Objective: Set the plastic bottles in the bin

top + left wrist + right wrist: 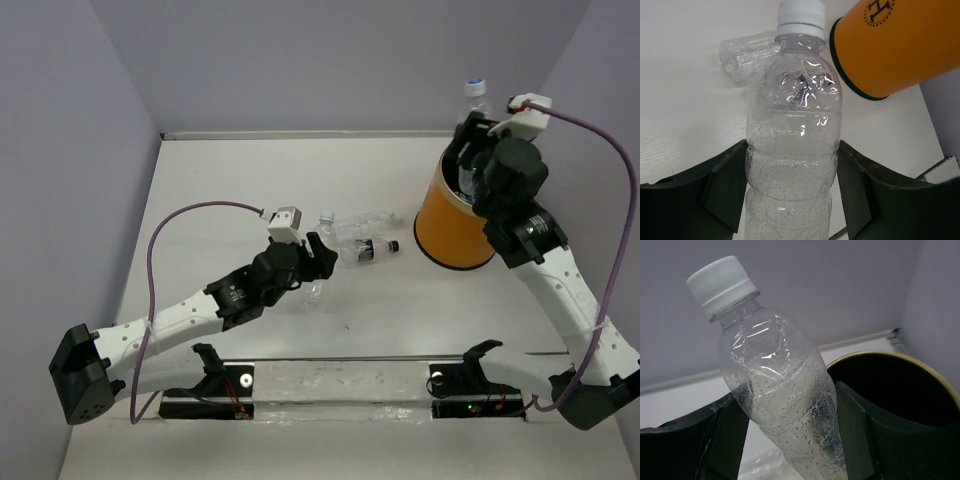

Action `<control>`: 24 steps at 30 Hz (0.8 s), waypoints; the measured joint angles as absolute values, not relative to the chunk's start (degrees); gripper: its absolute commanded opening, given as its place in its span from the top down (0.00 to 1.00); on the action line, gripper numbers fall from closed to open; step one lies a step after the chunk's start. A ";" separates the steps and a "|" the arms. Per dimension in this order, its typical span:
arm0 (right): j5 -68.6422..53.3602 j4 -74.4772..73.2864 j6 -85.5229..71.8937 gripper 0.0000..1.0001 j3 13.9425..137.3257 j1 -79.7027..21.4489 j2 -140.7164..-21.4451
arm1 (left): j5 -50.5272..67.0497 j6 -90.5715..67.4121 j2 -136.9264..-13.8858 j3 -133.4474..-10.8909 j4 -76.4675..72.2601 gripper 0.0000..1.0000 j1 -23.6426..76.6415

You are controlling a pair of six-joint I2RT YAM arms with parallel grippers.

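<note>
Main risk is at the bin. The right pincer is closed on the raised bottle, jaws pressing both sides of its middle, white cap up and tilted. The bin's dark mouth is below and to one side in the wrist view, not squarely under. The bottle's bottom end is hidden, so I can't tell if it clears the rim. Let go now and it may clip the tan rim and bounce off behind the bin.

The thin, dented plastic could also slide in the grip.

The left pincer is closed on the second bottle low over the surface, a finger on each side of the ribbed middle, cap pointing away.

A clear bottle lies just behind it and a labelled bottle is close by. A careless lift could knock either one rolling. Both arms heading to the bin at once could collide.
</note>
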State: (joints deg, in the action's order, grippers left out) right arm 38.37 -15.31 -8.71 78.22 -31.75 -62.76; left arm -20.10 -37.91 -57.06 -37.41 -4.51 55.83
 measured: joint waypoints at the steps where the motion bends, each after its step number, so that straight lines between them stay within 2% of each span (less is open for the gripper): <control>1: 38.57 -12.43 -7.09 0.76 78.41 -27.18 -62.89 | -20.49 -37.74 -57.36 -38.37 -4.36 0.41 56.27; 5: 39.11 -5.45 -5.48 0.73 76.93 -11.57 -63.57 | -21.50 -37.04 -59.81 -42.41 -3.42 0.41 57.30; 7: 38.04 -2.83 -6.11 0.71 74.06 -8.19 -63.35 | -21.76 -36.45 -61.93 -45.08 -3.36 0.41 57.41; 9: 35.99 -0.80 -7.44 0.59 70.17 -5.19 -63.66 | -22.02 -35.90 -64.05 -48.29 -2.96 0.41 57.43; 10: 34.94 -0.49 -8.16 0.42 68.40 -4.14 -63.96 | -22.17 -35.62 -64.93 -49.78 -2.94 0.41 57.43; 12: 32.47 -0.30 -9.96 0.20 65.47 -2.94 -64.90 | -22.57 -34.70 -66.81 -53.60 -2.92 0.41 57.43; 13: 31.66 -0.23 -10.76 0.04 64.34 -2.61 -65.12 | -22.74 -34.35 -67.40 -54.98 -3.09 0.41 57.43; 14: 30.52 -0.49 -11.84 0.00 62.46 -2.55 -65.25 | -22.92 -34.04 -68.05 -56.49 -3.20 0.41 57.43; 18: 25.76 -1.98 -14.24 0.00 58.87 -2.63 -62.85 | -23.46 -32.42 -72.49 -65.52 -4.10 0.41 57.43; 22: 23.11 -4.03 -16.14 0.01 59.92 -2.61 -57.23 | -23.33 -30.85 -79.00 -75.81 -5.30 0.41 57.43; 24: 21.87 -5.56 -17.19 0.04 61.45 -2.61 -53.84 | -22.96 -29.56 -83.81 -83.05 -6.37 0.41 57.45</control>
